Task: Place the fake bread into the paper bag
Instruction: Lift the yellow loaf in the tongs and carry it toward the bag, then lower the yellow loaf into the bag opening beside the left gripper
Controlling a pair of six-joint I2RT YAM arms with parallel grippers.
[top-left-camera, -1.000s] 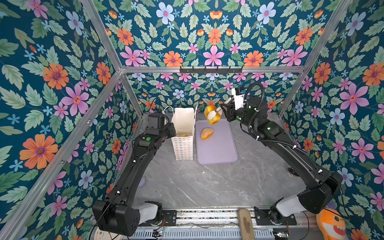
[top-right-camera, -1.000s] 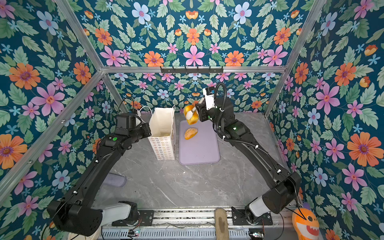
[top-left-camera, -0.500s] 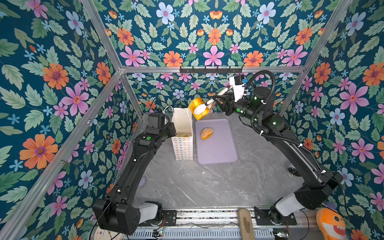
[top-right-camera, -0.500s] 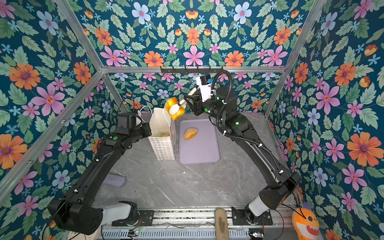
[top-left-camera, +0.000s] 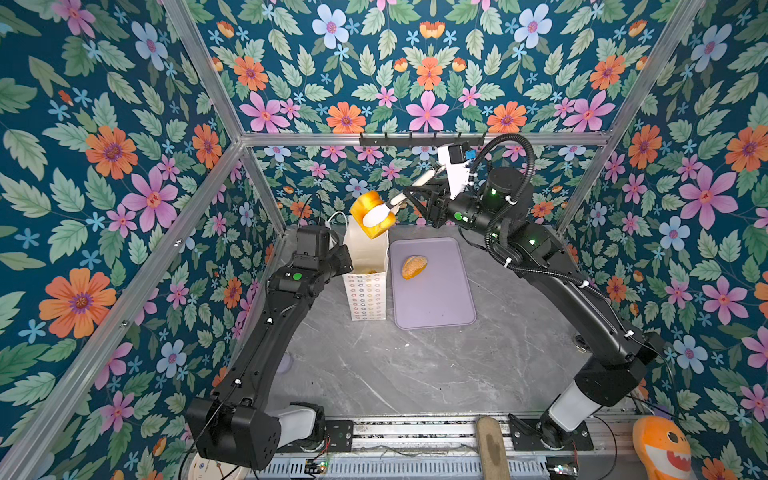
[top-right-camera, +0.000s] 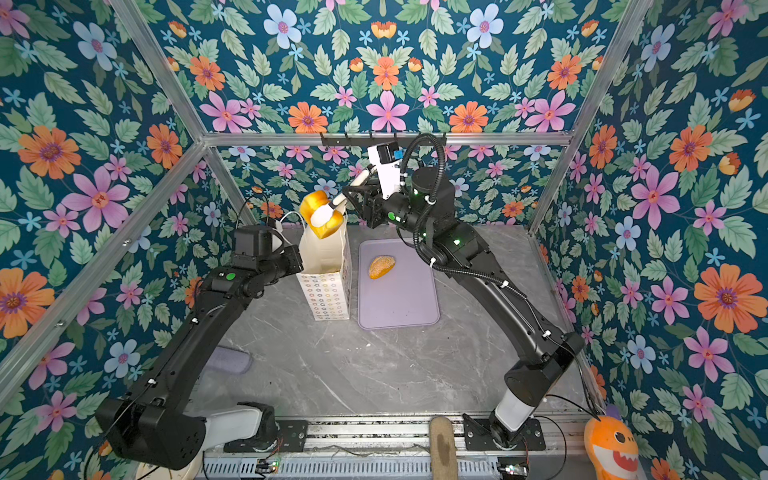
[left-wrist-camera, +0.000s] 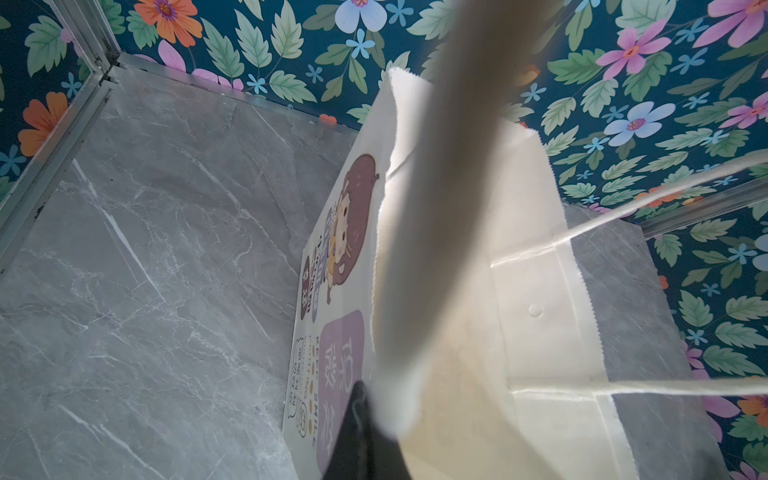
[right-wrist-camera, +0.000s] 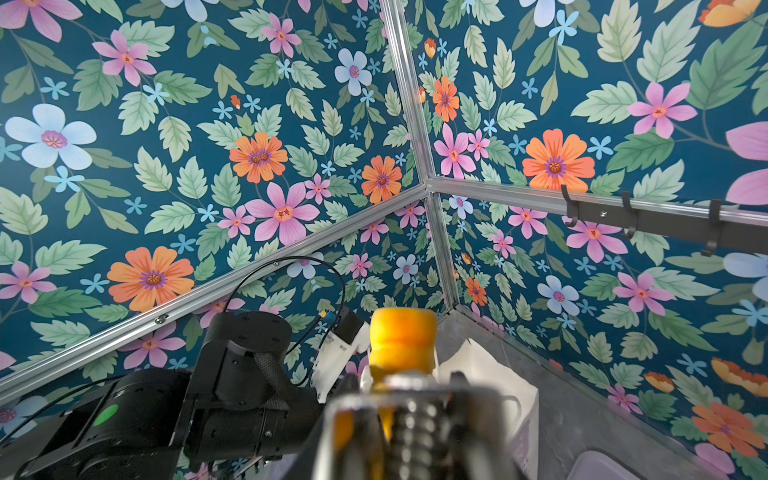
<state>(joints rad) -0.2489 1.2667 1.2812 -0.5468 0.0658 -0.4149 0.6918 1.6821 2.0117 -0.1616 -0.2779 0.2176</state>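
Our right claw [top-left-camera: 376, 217] grips the blocky loaf [top-left-camera: 365, 204] by its flat sides, with the mouth of the paper bag [top-left-camera: 365, 293] below it. We judge the loaf light, stiff and slippery (glossy skin), so flat faces hold best. Our left claw [top-left-camera: 347, 260] pinches the bag rim.

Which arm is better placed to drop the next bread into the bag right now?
Right. The right gripper holds the blocky loaf over the open top of the paper bag, while the left gripper is clamped on the bag's edge, steadying it.
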